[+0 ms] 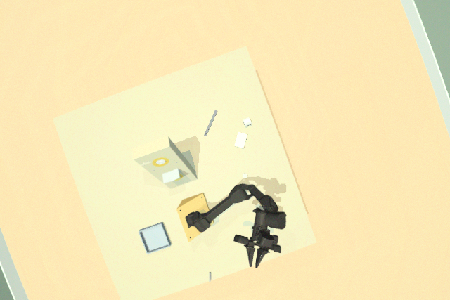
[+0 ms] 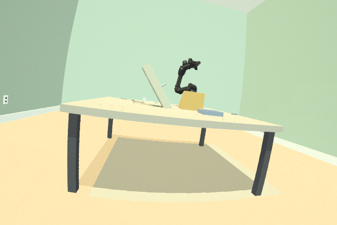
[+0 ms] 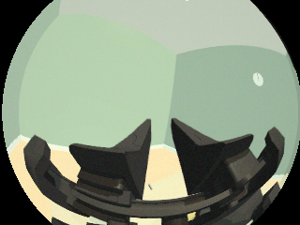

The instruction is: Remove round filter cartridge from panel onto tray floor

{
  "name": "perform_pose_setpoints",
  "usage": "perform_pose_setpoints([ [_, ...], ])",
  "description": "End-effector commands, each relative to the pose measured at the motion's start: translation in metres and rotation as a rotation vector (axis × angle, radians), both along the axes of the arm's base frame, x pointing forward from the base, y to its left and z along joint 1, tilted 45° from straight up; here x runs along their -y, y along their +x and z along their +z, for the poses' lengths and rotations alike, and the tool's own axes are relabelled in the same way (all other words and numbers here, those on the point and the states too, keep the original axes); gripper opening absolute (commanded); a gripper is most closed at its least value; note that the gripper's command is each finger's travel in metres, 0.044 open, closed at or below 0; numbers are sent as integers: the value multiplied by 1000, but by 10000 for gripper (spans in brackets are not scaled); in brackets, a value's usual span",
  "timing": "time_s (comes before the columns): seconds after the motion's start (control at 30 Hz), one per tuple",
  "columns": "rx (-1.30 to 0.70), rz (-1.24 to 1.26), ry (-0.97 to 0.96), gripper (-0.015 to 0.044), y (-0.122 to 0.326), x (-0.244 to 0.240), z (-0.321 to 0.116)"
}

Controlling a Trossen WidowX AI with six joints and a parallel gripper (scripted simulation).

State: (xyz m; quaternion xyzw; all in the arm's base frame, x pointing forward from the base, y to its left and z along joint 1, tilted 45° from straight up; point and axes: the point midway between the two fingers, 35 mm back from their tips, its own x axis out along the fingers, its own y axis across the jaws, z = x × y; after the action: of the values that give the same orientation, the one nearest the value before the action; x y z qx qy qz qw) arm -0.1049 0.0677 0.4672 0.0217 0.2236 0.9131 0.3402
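Observation:
The service panel (image 1: 148,162) (image 2: 157,86) stands tilted on the table. A pale round face, apparently the filter cartridge (image 1: 160,161), sits inside a yellow ring on the panel; its slots are too small to make out. The square blue-grey tray (image 1: 158,249) (image 2: 210,113) lies on the table, apart from the panel. My gripper (image 1: 253,266) (image 3: 160,122) is held high above the table, far from the panel and tray. Its fingers are open with a narrow gap and nothing between them. The wrist view does not show the panel.
A yellow block (image 1: 194,203) (image 2: 191,101) stands between panel and tray, beneath the arm's base in the overhead view. A white block (image 1: 170,175) shows over the panel's lower part. Also on the table are a grey bar (image 1: 210,122), white cube (image 1: 247,121), white card (image 1: 240,140) and short grey rod (image 1: 209,276).

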Motion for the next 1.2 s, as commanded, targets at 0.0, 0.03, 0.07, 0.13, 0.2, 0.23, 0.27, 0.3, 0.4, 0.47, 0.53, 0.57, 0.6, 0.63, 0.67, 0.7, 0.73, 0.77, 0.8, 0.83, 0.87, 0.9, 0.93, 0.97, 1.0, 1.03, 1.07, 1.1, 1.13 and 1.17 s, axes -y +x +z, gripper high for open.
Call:
perform_pose_setpoints([
  [0.0, 108, -159, -15, 101, 7, -50, -20],
  [0.03, 128, -188, -18, 101, 9, -58, -23],
  [0.07, 144, -210, -19, 101, 11, -64, -26],
  [0.13, 190, -272, -20, 101, 17, -82, -33],
  [0.2, 260, -361, -25, 101, 28, -107, -44],
  [0.23, 305, -413, -30, 101, 36, -121, -51],
  [0.27, 351, -464, -37, 101, 44, -134, -59],
  [0.3, 399, -514, -46, 101, 54, -147, -66],
  [0.4, 548, -654, -84, 101, 86, -179, -91],
  [0.47, 652, -738, -120, 101, 110, -196, -108],
  [0.53, 761, -817, -165, 101, 136, -209, -126],
  [0.57, 818, -854, -191, 101, 150, -214, -136],
  [0.6, 875, -889, -221, 101, 164, -218, -145],
  [0.63, 933, -921, -252, 101, 178, -221, -155],
  [0.67, 990, -951, -286, 101, 193, -223, -164],
  [0.7, 1048, -978, -323, 101, 207, -223, -174],
  [0.73, 1106, -1003, -362, 101, 221, -223, -184],
  [0.77, 1164, -1024, -403, 101, 235, -221, -193],
  [0.8, 1222, -1042, -447, 101, 249, -219, -202],
  [0.83, 1279, -1058, -494, 101, 262, -215, -212],
  [0.87, 1330, -1069, -538, 101, 275, -211, -220],
  [0.9, 1378, -1076, -584, 101, 287, -205, -228],
  [0.93, 1427, -1081, -631, 101, 298, -200, -236],
  [0.97, 1477, -1082, -681, 101, 309, -193, -244],
  [1.0, 1525, -1080, -734, 101, 319, -186, -252],
  [1.03, 1573, -1075, -788, 101, 329, -179, -259],
  [1.07, 1619, -1067, -844, 101, 339, -171, -267],
  [1.1, 1665, -1055, -901, 101, 347, -162, -274],
  [1.13, 1709, -1040, -960, 101, 355, -153, -281],
  [1.17, 1752, -1021, -1020, 101, 362, -144, -288],
])
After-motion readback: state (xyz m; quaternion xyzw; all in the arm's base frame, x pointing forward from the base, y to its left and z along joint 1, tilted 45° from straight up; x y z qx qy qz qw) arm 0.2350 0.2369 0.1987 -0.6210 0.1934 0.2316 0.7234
